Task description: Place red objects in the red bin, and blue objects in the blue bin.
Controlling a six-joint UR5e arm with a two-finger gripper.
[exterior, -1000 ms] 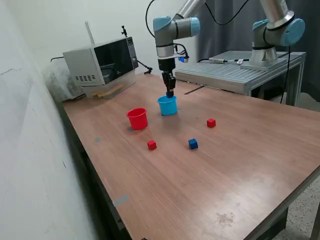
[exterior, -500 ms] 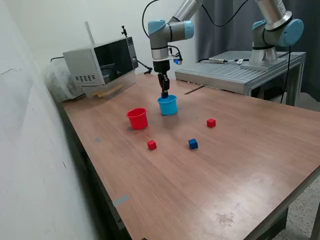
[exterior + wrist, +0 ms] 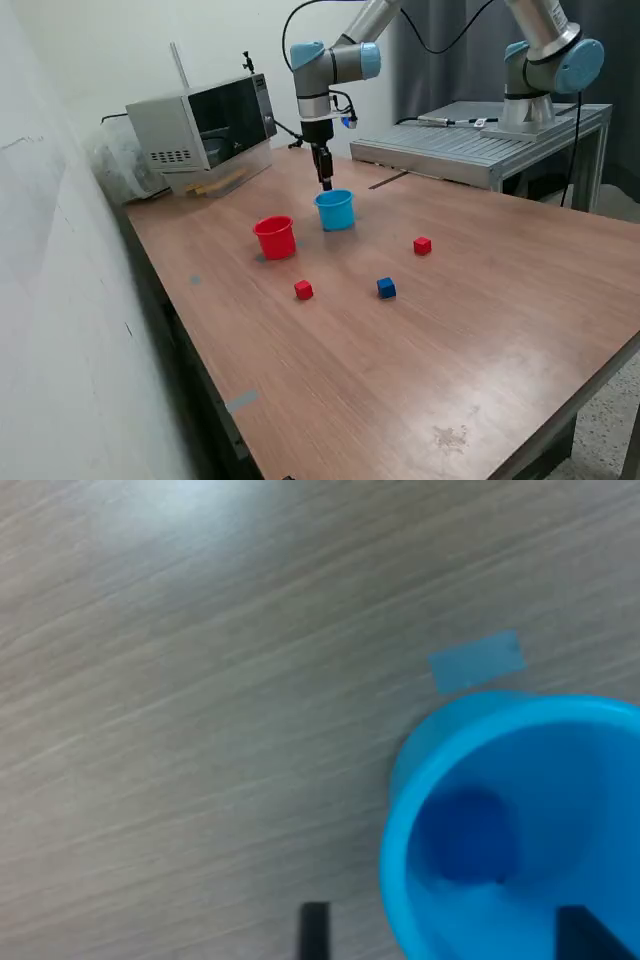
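The blue bin (image 3: 335, 210) stands upright on the wooden table, and the wrist view shows a dark blue cube (image 3: 465, 835) lying in the blue bin (image 3: 420, 780). My gripper (image 3: 324, 181) hangs just above the bin's rim on the exterior view's left; its fingertips (image 3: 314, 935) stand wide apart around nothing, so the gripper (image 3: 450, 938) is open. The red bin (image 3: 274, 238) sits further to the exterior view's left. On the table lie a red cube (image 3: 303, 290), another red cube (image 3: 422, 245) and a blue cube (image 3: 386, 288).
A grey microwave-like box (image 3: 205, 125) stands at the back on the exterior view's left. A metal platform (image 3: 470, 145) carries a second arm (image 3: 550, 60) at the back right. A tape patch (image 3: 478, 662) lies beside the blue bin.
My gripper has risen from the blue bin's opening and shifted a little toward the exterior view's left. The cubes and bins have not moved.
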